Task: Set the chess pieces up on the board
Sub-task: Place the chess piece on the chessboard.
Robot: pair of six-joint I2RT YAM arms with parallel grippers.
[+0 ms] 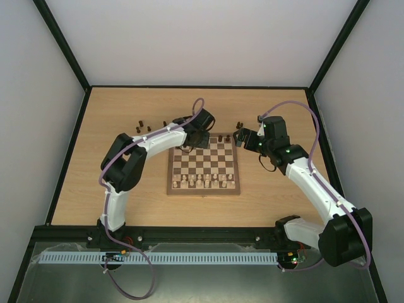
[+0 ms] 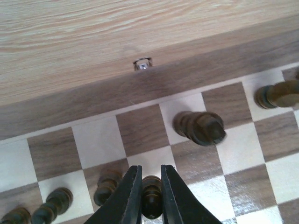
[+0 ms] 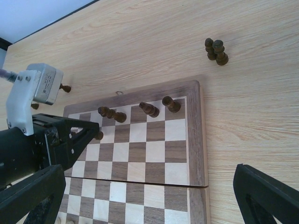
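The board lies mid-table, pale pieces on its near rows. My left gripper hangs over the middle of the board's far side, shut on a dark brown piece held upright between the fingers just over a light square. Other dark pieces stand near it on the far rows; more show in the right wrist view. My right gripper is open and empty above the board's far right corner; its fingers frame the board's right rim.
Loose dark pieces stand on the table beyond the board: a group at the far left and a small cluster past the far right corner. Pale pieces fill the near rows. The left arm's wrist reaches over the board's left side.
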